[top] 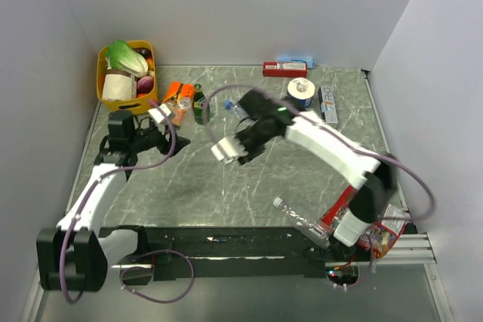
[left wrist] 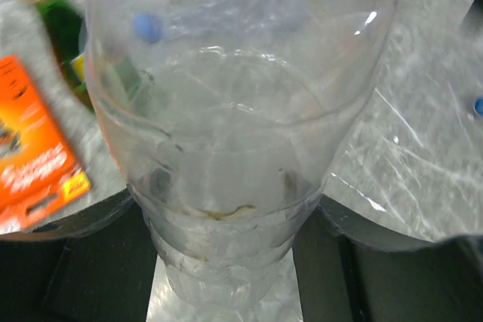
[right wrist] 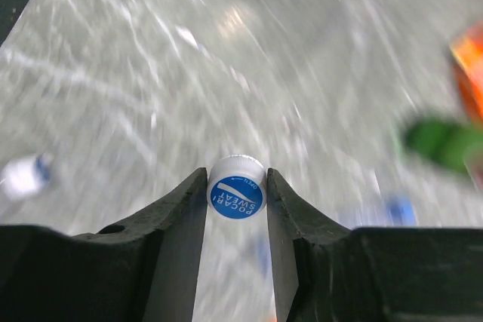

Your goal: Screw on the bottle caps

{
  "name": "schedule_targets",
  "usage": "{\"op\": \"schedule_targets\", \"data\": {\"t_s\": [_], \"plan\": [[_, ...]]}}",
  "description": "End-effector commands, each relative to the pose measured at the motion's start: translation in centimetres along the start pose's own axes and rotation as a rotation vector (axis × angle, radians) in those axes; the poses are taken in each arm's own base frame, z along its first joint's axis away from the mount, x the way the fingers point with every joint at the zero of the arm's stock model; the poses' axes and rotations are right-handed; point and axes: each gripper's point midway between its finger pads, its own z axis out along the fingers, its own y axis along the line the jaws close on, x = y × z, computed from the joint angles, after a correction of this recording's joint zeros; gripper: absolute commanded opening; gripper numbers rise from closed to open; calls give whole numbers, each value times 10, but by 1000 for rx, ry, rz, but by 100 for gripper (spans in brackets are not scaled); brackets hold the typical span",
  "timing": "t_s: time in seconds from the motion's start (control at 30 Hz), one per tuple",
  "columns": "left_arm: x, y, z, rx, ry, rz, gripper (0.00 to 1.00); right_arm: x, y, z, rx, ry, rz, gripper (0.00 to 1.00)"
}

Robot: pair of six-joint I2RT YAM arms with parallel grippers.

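Note:
My left gripper (top: 166, 116) is shut on the lower body of a clear plastic bottle (left wrist: 234, 111), which fills the left wrist view between the dark jaws; its lower end shows between them. My right gripper (top: 225, 148) is shut on a bottle cap (right wrist: 236, 186) with a blue printed top and white side, held above the middle of the table. A second clear bottle (top: 236, 109) with a blue cap lies behind the right gripper. A third clear bottle (top: 298, 219) lies near the right arm's base. A blue cap (left wrist: 149, 26) shows through the held bottle.
A dark green glass bottle (top: 200, 103) and an orange box (top: 175, 94) stand just beyond the left gripper. A yellow basket (top: 103, 81) of vegetables is at the back left. A red box (top: 284, 69), tape roll (top: 302, 90) and snack bag (top: 386, 235) sit on the right.

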Motion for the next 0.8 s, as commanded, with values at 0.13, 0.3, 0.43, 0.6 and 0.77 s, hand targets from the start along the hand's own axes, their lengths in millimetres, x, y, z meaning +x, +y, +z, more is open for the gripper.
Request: {"op": "schedule_targets", "data": {"t_s": [0.13, 0.3, 0.43, 0.6, 0.77], "plan": [[14, -77, 47, 426, 73, 386, 1, -28, -3, -150, 291, 13, 121, 25], [45, -117, 53, 553, 119, 485, 1, -58, -2, -170, 311, -71, 218, 25], [43, -131, 49, 559, 94, 503, 1, -78, 13, -157, 259, -109, 173, 25], [35, -140, 46, 559, 72, 480, 1, -92, 34, -128, 175, -98, 58, 26], [18, -145, 43, 549, 25, 469, 1, -98, 32, -117, 164, -110, 38, 26]]}}
